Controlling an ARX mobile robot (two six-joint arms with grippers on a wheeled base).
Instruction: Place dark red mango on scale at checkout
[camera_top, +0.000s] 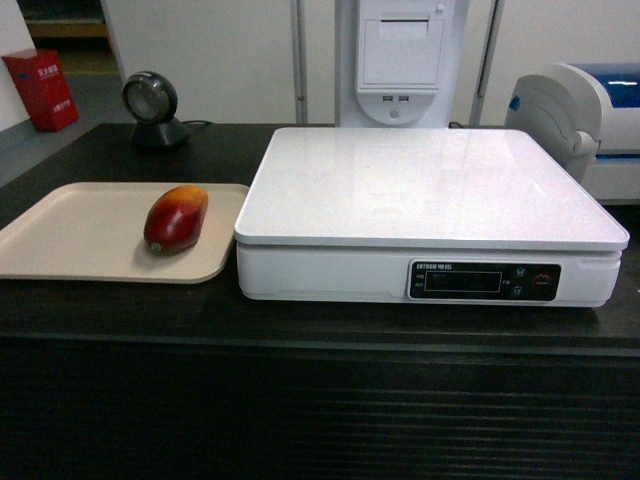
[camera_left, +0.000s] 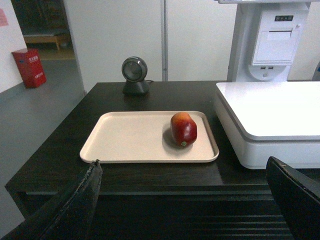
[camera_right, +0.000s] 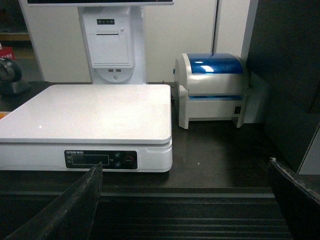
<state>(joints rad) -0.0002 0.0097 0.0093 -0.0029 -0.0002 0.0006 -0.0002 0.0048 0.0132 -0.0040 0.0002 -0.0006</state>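
Observation:
The dark red mango (camera_top: 176, 219) (camera_left: 183, 129) lies on a beige tray (camera_top: 70, 235) (camera_left: 130, 137) on the checkout (camera_top: 300, 330) counter. Right of the tray stands the white scale (camera_top: 430, 190) (camera_left: 270, 110) (camera_right: 90, 112), its platform bare. My left gripper (camera_left: 185, 167) is open, its fingers (camera_left: 82, 200) spread wide in front of the counter's ribbed front, short of the tray and mango. My right gripper (camera_right: 185, 167) is open too, held before the counter edge to the right of the scale's display. Neither gripper shows in the head view.
A round black scanner (camera_top: 152, 108) (camera_left: 135, 75) stands behind the tray. A white-and-blue printer (camera_top: 585, 125) (camera_right: 212, 87) sits right of the scale, and a white kiosk (camera_top: 400, 60) rises behind it. A red box (camera_top: 42, 90) is on the floor far left.

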